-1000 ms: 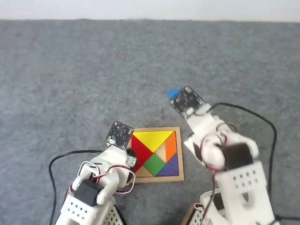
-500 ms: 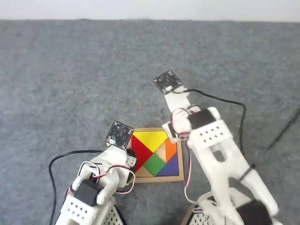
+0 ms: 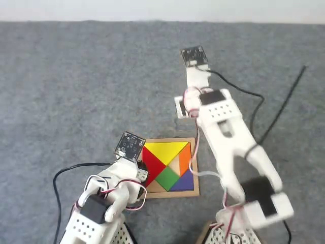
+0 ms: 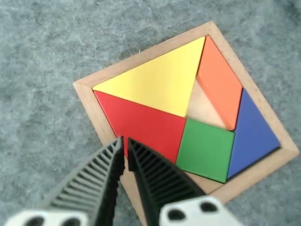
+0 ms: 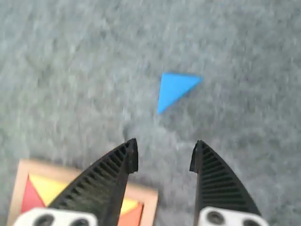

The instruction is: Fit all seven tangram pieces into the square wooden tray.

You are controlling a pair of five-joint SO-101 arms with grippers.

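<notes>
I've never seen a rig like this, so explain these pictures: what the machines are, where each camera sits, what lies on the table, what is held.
A left arm and a right arm, both robotic, stand on a grey mat. One picture looks down from above; two come from cameras on the wrists. The left claw, shut and empty, hangs over a wooden tray with five coloured pieces visible. The right claw, open and empty, hangs above a small blue triangle on the mat.

Overhead and wrist close-ups, common tray [image 3: 175,193]
</notes>
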